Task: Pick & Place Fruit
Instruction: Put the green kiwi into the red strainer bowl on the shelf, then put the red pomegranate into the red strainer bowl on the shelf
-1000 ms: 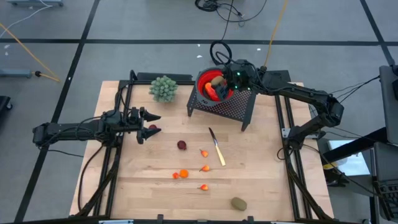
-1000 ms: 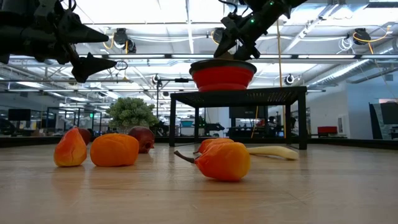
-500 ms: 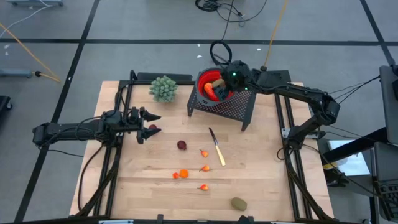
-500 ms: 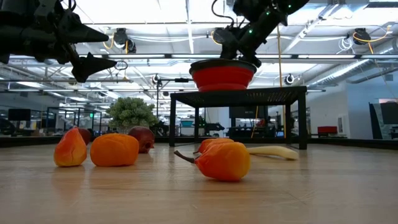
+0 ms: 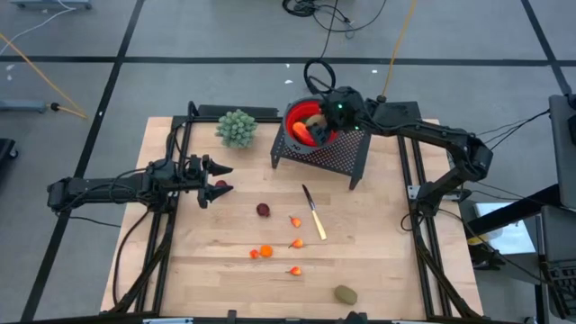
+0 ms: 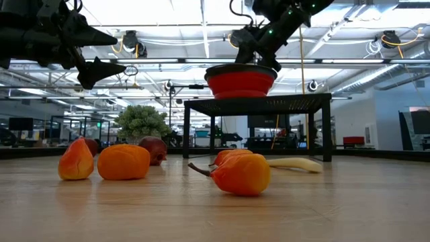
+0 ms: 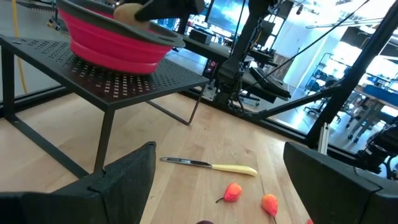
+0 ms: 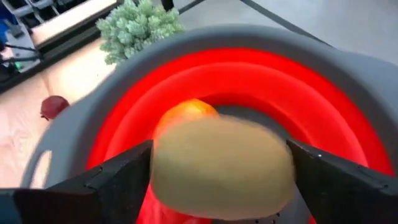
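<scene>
Nearest the bench's front edge lies one brownish-green oval (image 5: 345, 294). Beyond it sit several tiny orange and red bits: one with a stem (image 5: 294, 270), an orange pair (image 5: 262, 252), another (image 5: 297, 243) and one more (image 5: 295, 220) beside the yellow-handled knife (image 5: 314, 212). That makes about five small pieces on the wood, though the pair may be two or three. Farther back rests one dark red ball (image 5: 263, 210).

At the left, the left hand (image 5: 217, 178) hangs above the bench (image 5: 378, 261) with its fingers spread wide and nothing between them; a dark red shape shows just beside its tips, too small to name.

Farthest back, a black mesh stand (image 5: 333, 158) carries one red bowl (image 5: 292, 122). The right hand (image 8: 221, 168) is over the bowl, its fingers (image 8: 121, 171) spread wide around the second brownish-green oval (image 8: 224, 163); an orange-red fruit (image 8: 183, 112) already lies in the bowl beneath it. One pale green knobbly bunch (image 5: 237, 128) stands beside the stand.

Judged from their look, the fruits are light, rigid toy pieces with smooth skins. Round ones may roll or slip, so a grip across the widest middle seems safest. The tiny stemmed bits offer little surface and probably call for nearly closed fingers set low against the wood.
</scene>
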Controlling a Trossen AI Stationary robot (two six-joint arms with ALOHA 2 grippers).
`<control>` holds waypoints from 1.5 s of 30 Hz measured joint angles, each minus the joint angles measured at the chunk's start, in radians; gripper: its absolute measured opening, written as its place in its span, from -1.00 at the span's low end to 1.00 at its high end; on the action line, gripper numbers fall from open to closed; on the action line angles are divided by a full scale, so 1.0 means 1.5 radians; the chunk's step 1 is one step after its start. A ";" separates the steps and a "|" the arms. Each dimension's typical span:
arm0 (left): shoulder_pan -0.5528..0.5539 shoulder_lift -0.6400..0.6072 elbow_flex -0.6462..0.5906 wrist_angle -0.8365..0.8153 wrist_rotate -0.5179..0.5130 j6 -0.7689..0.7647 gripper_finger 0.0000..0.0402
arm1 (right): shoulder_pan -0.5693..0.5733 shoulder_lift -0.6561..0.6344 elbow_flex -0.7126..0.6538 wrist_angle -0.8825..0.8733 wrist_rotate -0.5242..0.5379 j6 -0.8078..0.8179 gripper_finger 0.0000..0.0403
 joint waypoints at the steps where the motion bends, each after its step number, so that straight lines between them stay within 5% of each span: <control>1: 0.000 0.000 0.000 0.000 0.000 0.000 0.76 | 0.000 0.000 0.000 0.003 0.004 0.002 0.81; 17: 0.000 0.000 0.000 0.000 0.001 -0.027 0.76 | 0.045 -0.032 0.001 0.016 0.016 -0.032 0.77; 33: 0.000 0.000 0.000 -0.001 0.002 -0.075 0.76 | 0.167 -0.123 -0.002 -0.057 0.016 -0.061 -0.49; 41: 0.000 0.000 0.000 0.001 -0.004 -0.107 0.76 | 0.221 -0.194 -0.093 0.012 0.016 -0.059 -0.93; 45: 0.000 0.001 0.000 0.001 -0.050 -0.155 0.76 | 0.244 -0.250 -0.173 0.107 0.016 -0.060 -0.97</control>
